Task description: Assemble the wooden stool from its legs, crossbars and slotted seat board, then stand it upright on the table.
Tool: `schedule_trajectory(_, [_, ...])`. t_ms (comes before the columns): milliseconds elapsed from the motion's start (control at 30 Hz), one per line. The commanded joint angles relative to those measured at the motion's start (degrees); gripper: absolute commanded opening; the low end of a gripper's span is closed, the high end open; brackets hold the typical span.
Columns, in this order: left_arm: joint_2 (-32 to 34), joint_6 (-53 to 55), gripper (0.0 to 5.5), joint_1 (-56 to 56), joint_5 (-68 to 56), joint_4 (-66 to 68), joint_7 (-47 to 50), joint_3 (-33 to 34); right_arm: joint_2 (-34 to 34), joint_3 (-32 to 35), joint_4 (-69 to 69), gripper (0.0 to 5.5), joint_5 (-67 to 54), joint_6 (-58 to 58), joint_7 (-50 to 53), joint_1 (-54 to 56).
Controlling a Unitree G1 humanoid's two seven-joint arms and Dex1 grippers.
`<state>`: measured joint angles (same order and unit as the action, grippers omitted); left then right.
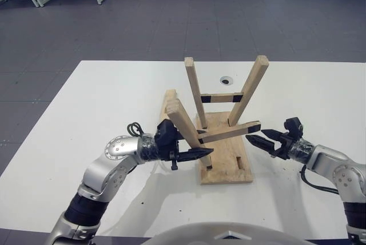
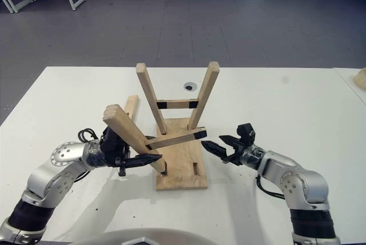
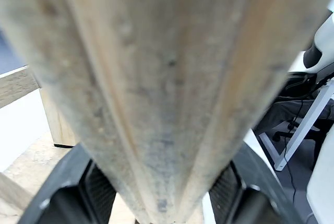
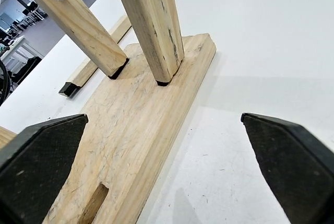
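Half-built is about where this is, from where I'm standing. Going left to right on the white table (image 1: pixel 86 102): a loose pale wooden stick (image 1: pixel 166 102) lies flat behind the left arm, and my guess is that's the fourth leg. The left gripper (image 1: pixel 206 152) has its black fingers clamped tight around a tilted pale square-section wooden leg (image 1: pixel 182 120). The leg's lower end sits right at the near-left slot of the flat, light wooden seat board (image 1: pixel 229 162). I can't tell if it's actually seated in the slot or just resting there. A black-tipped wooden crossbar (image 1: pixel 229 133) sticks out of that leg toward the right with its far end hanging free. At the far end of the board two more wooden legs (image 1: pixel 194 91) already stand in their slots, splayed apart and tied together by a short crossbar (image 1: pixel 220 97). The right gripper (image 1: pixel 253 140) hovers just beside the free crossbar tip, jaws spread wide and holding nothing. So the step in hand looks like leg three. Next it probably needs pushing straight down into the slot, maybe with the right side steadying the board or crossbar.
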<state>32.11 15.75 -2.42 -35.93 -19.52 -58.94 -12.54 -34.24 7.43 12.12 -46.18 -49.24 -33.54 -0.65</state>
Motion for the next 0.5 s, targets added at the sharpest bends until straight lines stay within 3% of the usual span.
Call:
schedule_trajectory(33, [-2.23,-3.4,2.05,0.63,3.1,2.74,-1.33,-1.17,0.06,-0.03,-0.65,5.49,1.75,0.08,-0.29,1.1])
schedule_trajectory(500, [-0.69,-4.95,2.05,0.29,5.42,5.02,-4.68,-0.17,1.11,0.03,-0.65,5.49,4.12,0.08,-0.44,2.46])
